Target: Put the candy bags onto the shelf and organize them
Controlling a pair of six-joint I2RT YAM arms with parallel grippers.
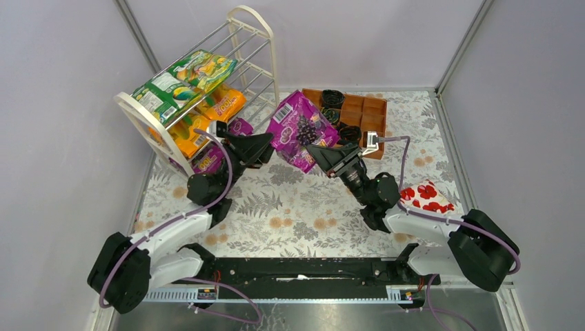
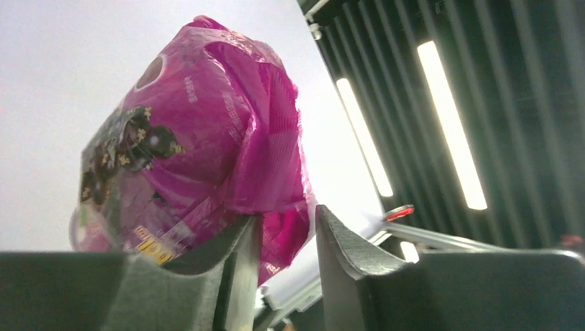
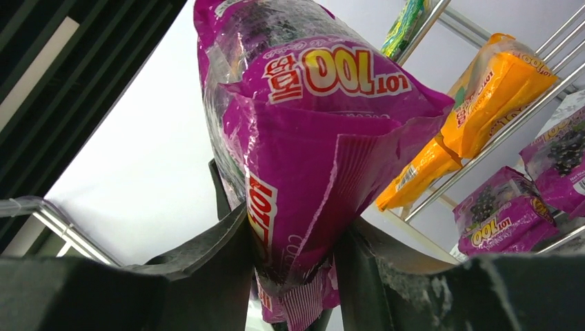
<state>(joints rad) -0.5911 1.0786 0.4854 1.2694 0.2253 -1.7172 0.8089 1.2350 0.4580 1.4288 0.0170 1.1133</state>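
We see a glossy, crinkled purple bag (image 1: 300,131) with grape pictures and yellow lettering, raised above the surface (image 1: 290,207) just right of the shelf (image 1: 131,103). Our right pincer (image 3: 293,262) pinches its crimped end. Our left pincer (image 2: 288,255) stands narrowly apart around one corner.

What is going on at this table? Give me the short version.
A purple bag is up in the air beside the shelf, caught between both arms. The right gripper is pinched on one end. The left gripper has its jaws slightly apart around the other end, not clamped. It looks like a handover. Green bags, orange bags and other purple bags already lie on the shelf's tiers.
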